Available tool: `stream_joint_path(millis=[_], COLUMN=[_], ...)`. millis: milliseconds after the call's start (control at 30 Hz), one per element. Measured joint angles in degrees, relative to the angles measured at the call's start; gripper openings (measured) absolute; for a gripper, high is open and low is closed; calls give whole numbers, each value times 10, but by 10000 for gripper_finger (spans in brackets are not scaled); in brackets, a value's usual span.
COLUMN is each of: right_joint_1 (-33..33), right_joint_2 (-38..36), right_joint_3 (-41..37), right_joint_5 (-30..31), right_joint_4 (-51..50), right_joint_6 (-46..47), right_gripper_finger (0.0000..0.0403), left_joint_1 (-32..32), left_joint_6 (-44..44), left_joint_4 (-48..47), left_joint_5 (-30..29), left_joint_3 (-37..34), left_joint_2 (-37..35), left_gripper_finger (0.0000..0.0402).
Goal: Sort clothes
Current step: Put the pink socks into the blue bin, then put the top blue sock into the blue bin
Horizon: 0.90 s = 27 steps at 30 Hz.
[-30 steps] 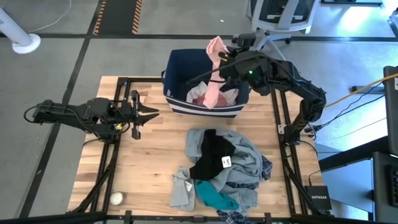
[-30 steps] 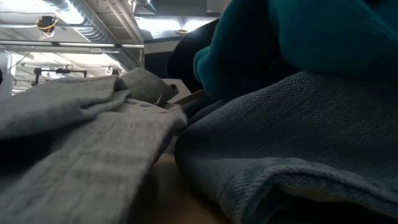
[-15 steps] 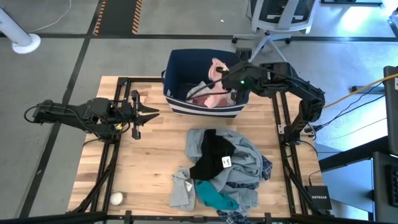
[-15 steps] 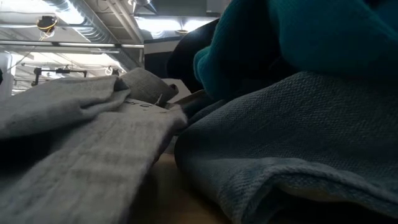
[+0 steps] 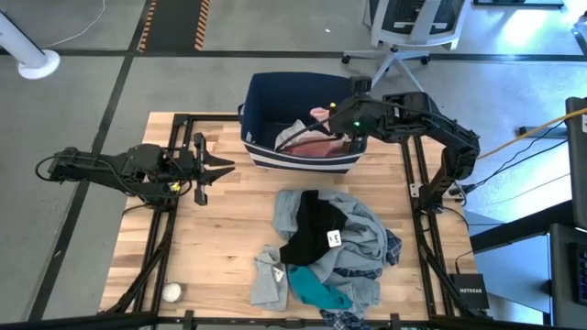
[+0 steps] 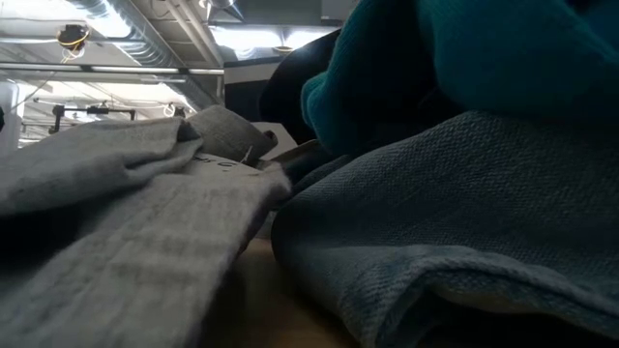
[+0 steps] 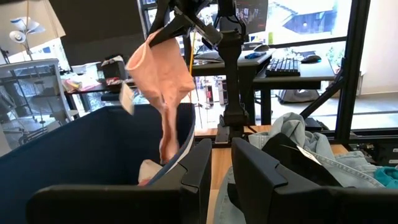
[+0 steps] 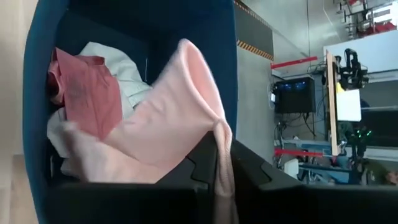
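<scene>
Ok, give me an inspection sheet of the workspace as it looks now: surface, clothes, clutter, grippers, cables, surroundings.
Surface: wooden table on a dark frame.
Job's things: pink garment hangs from the right gripper into the navy bin, which already holds white and red pieces; pile of clothes on the table, with black, denim, light grey, teal and plaid pieces.
Clutter: small white ball near the table's front left corner.
Grippers: right gripper over the bin, jaws shut on the pink garment; left gripper waits at the table's left, jaws open, holding nothing.
Cables: yellow cable at the right.
Surroundings: office chair, floor fan base.
</scene>
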Motion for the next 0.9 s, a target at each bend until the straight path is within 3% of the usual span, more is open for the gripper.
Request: stream_joint_path(millis=[300, 533, 633, 767, 900], right_joint_1=[0, 0, 0, 12, 71], right_joint_2=[16, 20, 17, 14, 19], right_joint_3=[-5, -19, -16, -5, -6], right_joint_5=[-7, -27, -73, -192, -250], right_joint_4=[5, 15, 20, 20, 23], right_joint_6=[47, 50, 50, 50, 51], right_gripper_finger=[75, 151, 180, 200, 201], left_joint_1=[0, 0, 0, 0, 0], left_joint_6=[-1, -4, -4, -3, 1], left_joint_4=[1, 1, 1, 1, 1], left_joint_5=[0, 0, 0, 0, 0], left_joint_3=[0, 0, 0, 0, 0], left_joint_2=[0, 0, 0, 0, 0], left_gripper_finger=[59, 59, 59, 59, 59])
